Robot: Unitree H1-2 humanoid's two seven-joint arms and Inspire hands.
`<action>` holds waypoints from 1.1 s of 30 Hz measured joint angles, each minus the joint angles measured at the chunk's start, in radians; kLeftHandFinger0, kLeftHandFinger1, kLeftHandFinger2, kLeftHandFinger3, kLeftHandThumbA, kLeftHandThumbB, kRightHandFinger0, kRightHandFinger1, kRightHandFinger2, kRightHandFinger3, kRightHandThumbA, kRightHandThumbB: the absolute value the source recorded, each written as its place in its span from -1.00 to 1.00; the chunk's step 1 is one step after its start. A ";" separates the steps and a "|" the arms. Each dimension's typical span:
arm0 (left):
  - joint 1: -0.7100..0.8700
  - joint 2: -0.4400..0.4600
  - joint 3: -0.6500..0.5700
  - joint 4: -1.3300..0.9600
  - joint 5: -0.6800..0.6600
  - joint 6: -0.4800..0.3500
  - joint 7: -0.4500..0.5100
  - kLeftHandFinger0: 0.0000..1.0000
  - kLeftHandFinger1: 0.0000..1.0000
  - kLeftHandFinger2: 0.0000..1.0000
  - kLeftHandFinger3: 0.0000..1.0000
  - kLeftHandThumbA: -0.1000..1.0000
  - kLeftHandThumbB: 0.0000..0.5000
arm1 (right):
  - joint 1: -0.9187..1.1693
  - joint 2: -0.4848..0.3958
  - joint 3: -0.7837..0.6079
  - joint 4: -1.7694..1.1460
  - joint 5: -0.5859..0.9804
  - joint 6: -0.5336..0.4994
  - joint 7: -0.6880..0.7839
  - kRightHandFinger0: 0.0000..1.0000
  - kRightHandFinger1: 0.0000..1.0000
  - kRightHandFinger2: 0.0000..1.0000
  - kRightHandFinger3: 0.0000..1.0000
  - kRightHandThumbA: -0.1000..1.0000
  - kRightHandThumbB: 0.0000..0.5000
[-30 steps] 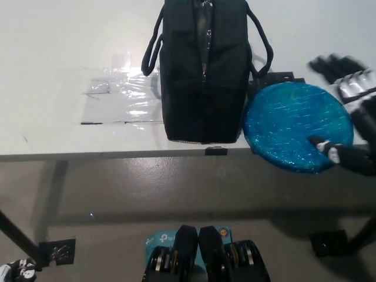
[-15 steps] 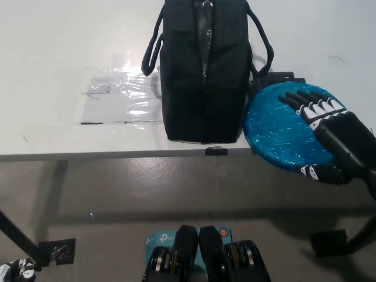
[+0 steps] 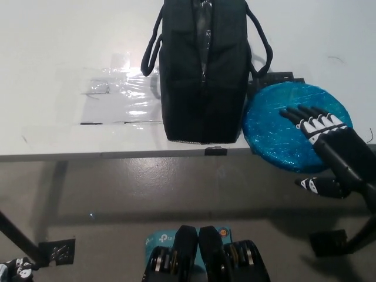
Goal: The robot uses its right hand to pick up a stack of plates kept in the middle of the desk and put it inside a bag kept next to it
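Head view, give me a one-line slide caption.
Black right hand spread over the blue plastic-wrapped plate stack beside the black fabric bag on the white desk.

It looks like a lab or test room: a plain white counter point(image 3: 70, 35) with tape marks point(image 3: 111, 94) above a bare grey concrete floor point(image 3: 176, 188).

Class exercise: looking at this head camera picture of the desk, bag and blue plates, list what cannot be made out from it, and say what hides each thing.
1. Inside of the black bag: its own dark top hides it in the head view.
2. How many plates are in the blue plate stack: the shiny wrap and steep view blur them into one disc.
3. The right hand's palm: the back of the hand hides it.
4. The left hand: cut off by the bottom left corner.
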 measured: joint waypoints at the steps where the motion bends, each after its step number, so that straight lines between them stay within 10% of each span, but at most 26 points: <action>1: 0.000 0.000 0.000 0.000 0.000 0.000 0.000 -1.00 -1.00 -0.65 -0.59 -1.00 1.00 | 0.002 0.004 0.000 0.013 -0.006 0.003 -0.001 1.00 1.00 1.00 1.00 1.00 0.90; 15: 0.005 0.000 0.000 0.000 -0.002 0.001 0.000 -1.00 -1.00 -0.68 -0.64 -1.00 1.00 | -0.006 0.015 -0.003 0.185 -0.065 0.010 -0.032 1.00 1.00 1.00 1.00 1.00 0.71; 33: -0.027 0.006 -0.003 0.016 -0.001 -0.004 0.000 -1.00 -0.99 -0.67 -0.64 -0.99 1.00 | -0.030 0.046 0.035 0.378 -0.142 0.011 -0.117 1.00 1.00 1.00 1.00 0.74 1.00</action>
